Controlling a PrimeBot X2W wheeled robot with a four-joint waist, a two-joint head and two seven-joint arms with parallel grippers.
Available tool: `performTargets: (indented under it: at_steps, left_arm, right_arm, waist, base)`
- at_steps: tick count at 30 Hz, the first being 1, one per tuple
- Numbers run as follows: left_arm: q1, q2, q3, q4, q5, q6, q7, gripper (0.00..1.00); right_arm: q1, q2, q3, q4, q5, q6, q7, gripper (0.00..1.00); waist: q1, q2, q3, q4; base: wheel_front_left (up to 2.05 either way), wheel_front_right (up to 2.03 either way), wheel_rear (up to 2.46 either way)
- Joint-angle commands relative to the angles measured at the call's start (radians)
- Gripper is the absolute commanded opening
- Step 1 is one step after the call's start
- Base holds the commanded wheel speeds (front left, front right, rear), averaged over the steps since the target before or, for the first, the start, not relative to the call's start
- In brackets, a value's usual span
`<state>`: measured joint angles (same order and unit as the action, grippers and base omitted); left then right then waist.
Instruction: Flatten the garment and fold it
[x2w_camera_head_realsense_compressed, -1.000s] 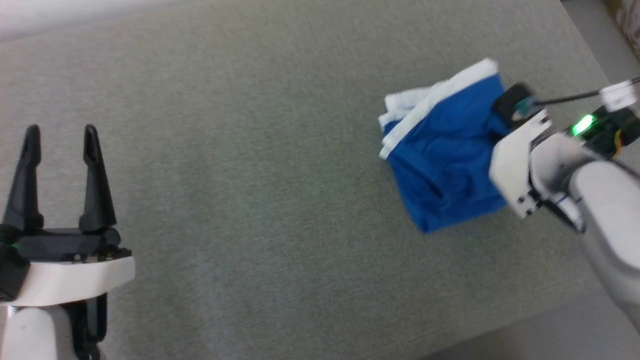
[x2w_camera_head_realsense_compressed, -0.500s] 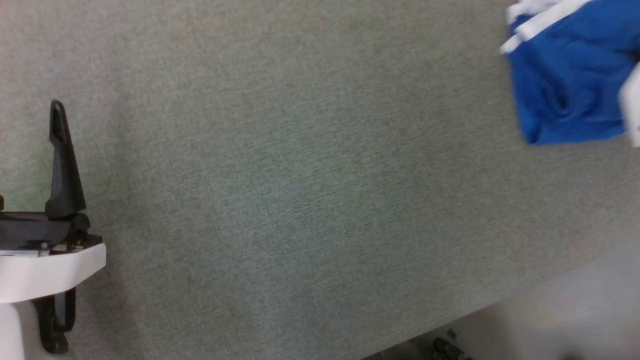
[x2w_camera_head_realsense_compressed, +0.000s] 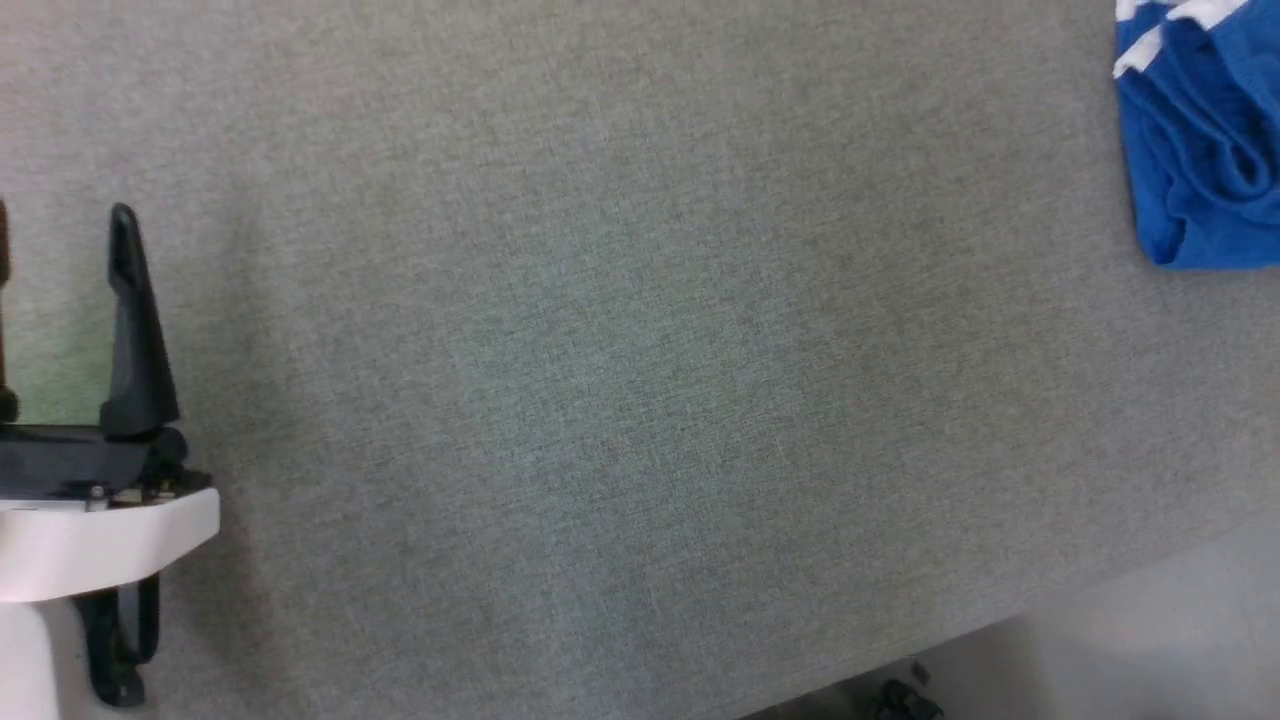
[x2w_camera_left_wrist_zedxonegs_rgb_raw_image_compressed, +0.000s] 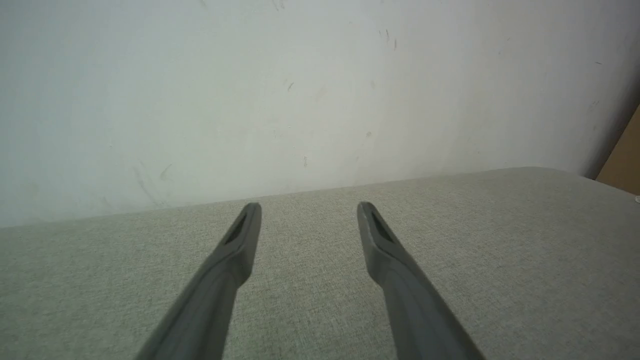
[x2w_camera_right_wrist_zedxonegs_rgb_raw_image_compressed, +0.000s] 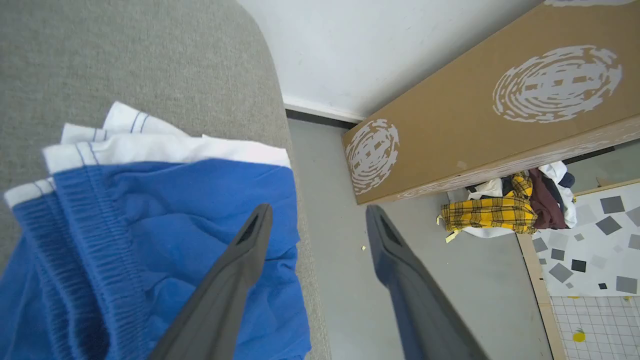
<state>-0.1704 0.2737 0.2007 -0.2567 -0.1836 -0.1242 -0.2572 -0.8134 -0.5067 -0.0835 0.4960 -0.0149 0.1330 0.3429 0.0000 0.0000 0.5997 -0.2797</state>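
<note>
Looking at the garment (x2w_camera_head_realsense_compressed: 1200, 150) here: bunched in a loose, rumpled fold at the right edge of the grey woven tabletop (x2w_camera_head_realsense_compressed: 600, 400), right by its rounded corner. Probably light, soft and floppy, so no fear of breaking anything, but bound to sag and slip out of shape when lifted. Best to pinch at the ribbed waistband (x2w_camera_right_wrist_zedxonegs_rgb_raw_image_compressed: 100, 250) or the white trim (x2w_camera_right_wrist_zedxonegs_rgb_raw_image_compressed: 165, 150), thicker spots and easier to hold. Right gripper (x2w_camera_right_wrist_zedxonegs_rgb_raw_image_compressed: 317, 212) spread wide and empty, one finger hovering over the blue cloth. Same for the left gripper (x2w_camera_left_wrist_zedxonegs_rgb_raw_image_compressed: 308, 210): wide apart, nothing in it, well away over bare table. Around it all: white wall (x2w_camera_left_wrist_zedxonegs_rgb_raw_image_compressed: 300, 75), cardboard box (x2w_camera_right_wrist_zedxonegs_rgb_raw_image_compressed: 475, 115), heap of clothes (x2w_camera_right_wrist_zedxonegs_rgb_raw_image_compressed: 505, 210) on the floor (x2w_camera_right_wrist_zedxonegs_rgb_raw_image_compressed: 340, 280).
</note>
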Motion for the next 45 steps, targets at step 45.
performTargets:
  at_steps: [45]
  left_arm:
    - [-0.006, -0.221, -0.071, 0.343, 0.025, 0.088, -0.005, 1.0]
  right_arm:
    - [0.603, 0.456, -0.012, -0.441, 0.301, -0.002, -0.604, 1.0]
  waist:
    - [0.0, 0.0, -0.522, 0.361]
  base:
    - [0.0, 0.0, 0.0]
